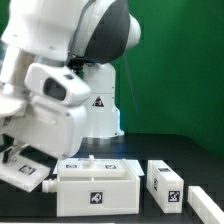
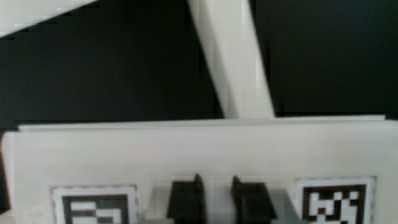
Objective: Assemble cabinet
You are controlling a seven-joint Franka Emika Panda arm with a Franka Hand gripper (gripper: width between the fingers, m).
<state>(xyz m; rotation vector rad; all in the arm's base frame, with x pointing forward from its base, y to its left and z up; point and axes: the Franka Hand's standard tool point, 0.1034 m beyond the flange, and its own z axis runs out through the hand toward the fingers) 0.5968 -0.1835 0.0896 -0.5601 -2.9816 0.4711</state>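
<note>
The cabinet lies in loose white parts with black-and-white tags. Its box-shaped body stands at the front middle of the exterior view. To its right lie a smaller tagged block and a plain white bar. A flat tagged panel is at that view's left. My gripper holds this panel up off the table, between its two tags. The dark fingers stand almost together, shut on the panel. A narrow white bar runs away from the panel's far edge.
The big white arm fills the upper left of the exterior view. The table top is black. A green wall stands behind.
</note>
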